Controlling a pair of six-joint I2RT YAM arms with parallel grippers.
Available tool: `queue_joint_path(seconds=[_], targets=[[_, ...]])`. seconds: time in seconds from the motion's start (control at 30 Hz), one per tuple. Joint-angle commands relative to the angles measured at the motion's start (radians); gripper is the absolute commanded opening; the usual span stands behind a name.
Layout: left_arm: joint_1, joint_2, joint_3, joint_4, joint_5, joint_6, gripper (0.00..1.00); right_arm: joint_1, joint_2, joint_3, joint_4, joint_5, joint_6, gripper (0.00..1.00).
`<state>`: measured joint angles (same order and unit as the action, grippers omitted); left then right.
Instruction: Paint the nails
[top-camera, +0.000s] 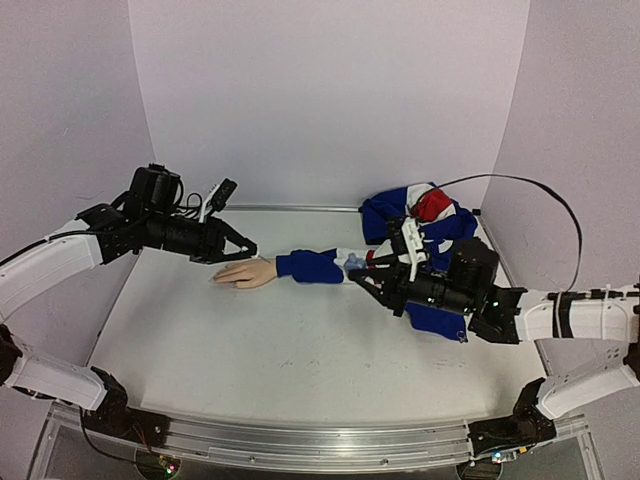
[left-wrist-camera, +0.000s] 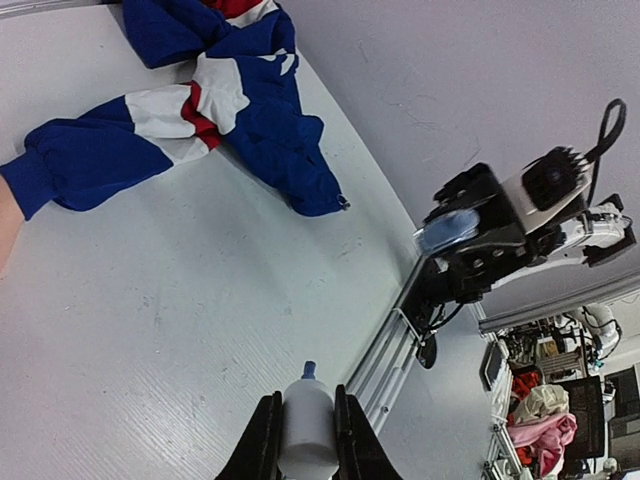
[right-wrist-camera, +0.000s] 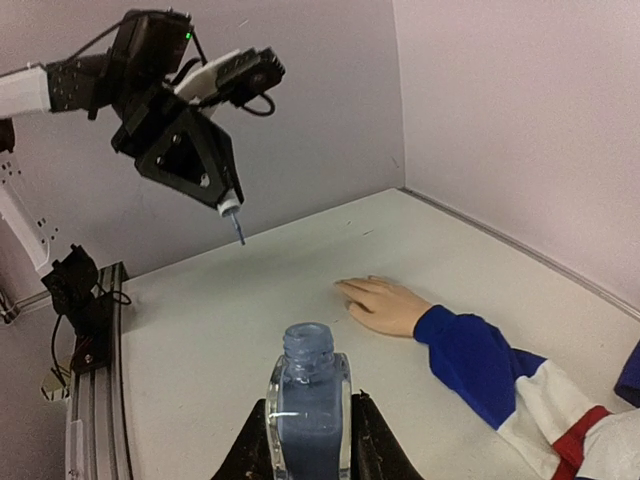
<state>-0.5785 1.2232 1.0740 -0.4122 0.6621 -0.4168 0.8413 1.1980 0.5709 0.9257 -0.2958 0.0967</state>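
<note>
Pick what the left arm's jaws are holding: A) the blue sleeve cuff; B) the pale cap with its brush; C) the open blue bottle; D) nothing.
B: the left wrist view shows the left jaws shut on the pale brush cap, blue tip out; the open bottle sits in the right jaws.

The bottle (right-wrist-camera: 308, 395) in the right gripper (right-wrist-camera: 312, 420) is clear shiny glass, the brush cap (left-wrist-camera: 305, 440) in the left gripper (left-wrist-camera: 304, 402) is smooth white plastic, and ahead of the right gripper the hand (right-wrist-camera: 385, 303) looks smooth and dull, its sleeve (right-wrist-camera: 480, 365) soft cloth.
</note>
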Motion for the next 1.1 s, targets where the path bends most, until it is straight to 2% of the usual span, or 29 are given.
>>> queue_joint_path(seconds=[0.0,0.2,0.5,1.07], targets=[[-0.012,-0.058,0.071,-0.042,0.087,0.008,0.0,0.088,0.106,0.079,0.171,-0.006,-0.027,0.0],[-0.034,-0.062,0.1,-0.082,0.117,0.011,0.0,0.161,0.255,0.168,0.235,-0.022,-0.047,0.0],[-0.078,-0.045,0.13,-0.117,0.118,0.023,0.0,0.19,0.399,0.27,0.275,-0.077,-0.056,0.0],[-0.117,-0.005,0.162,-0.158,0.037,0.059,0.0,0.197,0.442,0.305,0.285,-0.105,-0.057,0.0]])
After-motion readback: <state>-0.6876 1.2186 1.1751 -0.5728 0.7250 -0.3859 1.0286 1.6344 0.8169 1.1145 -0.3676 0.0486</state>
